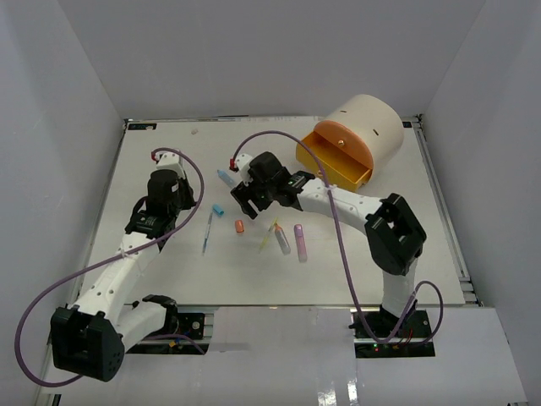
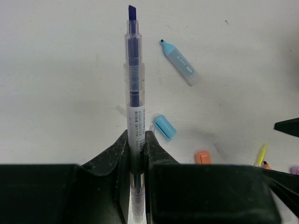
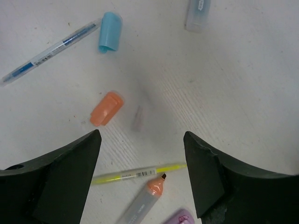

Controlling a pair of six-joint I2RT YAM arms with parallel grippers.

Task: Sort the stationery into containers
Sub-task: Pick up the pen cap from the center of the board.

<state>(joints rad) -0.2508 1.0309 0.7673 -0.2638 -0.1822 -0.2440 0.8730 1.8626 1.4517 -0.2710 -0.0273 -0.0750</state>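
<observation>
My left gripper (image 2: 136, 135) is shut on a slim blue highlighter (image 2: 133, 84) whose tip points away past the fingertips. From above, that gripper (image 1: 173, 199) stands left of a blue cap (image 1: 217, 209). A teal marker (image 1: 226, 178), an orange cap (image 1: 239, 226) and another blue pen (image 1: 208, 233) lie nearby. My right gripper (image 3: 141, 135) hangs open over the table, nothing between its fingers. The yellow pen (image 3: 140, 173), an orange-tipped marker (image 3: 145, 200) and a purple one (image 1: 300, 242) lie just below it. The cream cylinder (image 1: 376, 118) has its orange drawer (image 1: 334, 156) pulled out.
White walls close in the table (image 1: 406, 245) at the back and on both sides. The cylinder with its drawer sits at the back right. A metal rail runs along the table's right edge (image 1: 444, 220).
</observation>
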